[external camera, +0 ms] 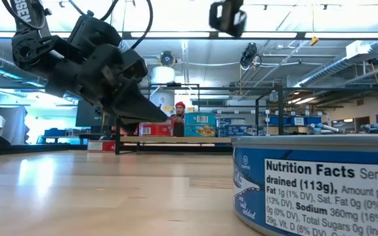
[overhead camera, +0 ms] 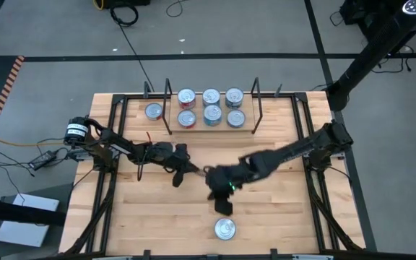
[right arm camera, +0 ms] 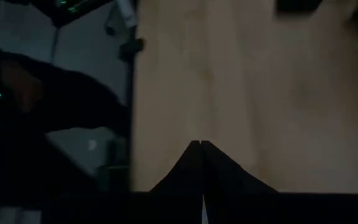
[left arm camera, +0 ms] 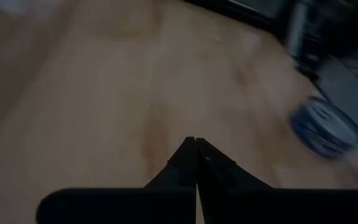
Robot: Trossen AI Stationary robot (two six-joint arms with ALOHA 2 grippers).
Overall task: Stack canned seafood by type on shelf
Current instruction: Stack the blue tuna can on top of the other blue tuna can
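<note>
Shelf (overhead camera: 211, 130): tins in six spots, some stacked two high; one tin (overhead camera: 154, 111) beside it, blue-label tin (overhead camera: 225, 229) at table's near edge. Left gripper (overhead camera: 183, 172) and right gripper (overhead camera: 221, 189) both clenched, empty, mid-table. Next pick, prob. near tin: reopen right jaws, straddle rim squarely before closing.

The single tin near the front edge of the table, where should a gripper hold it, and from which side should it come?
The tin lies flat, lid up, with free wood all around. Probably best: come straight down from above and close the fingers on its round side wall, across the middle. The right gripper is nearest, now shut and empty.
</note>
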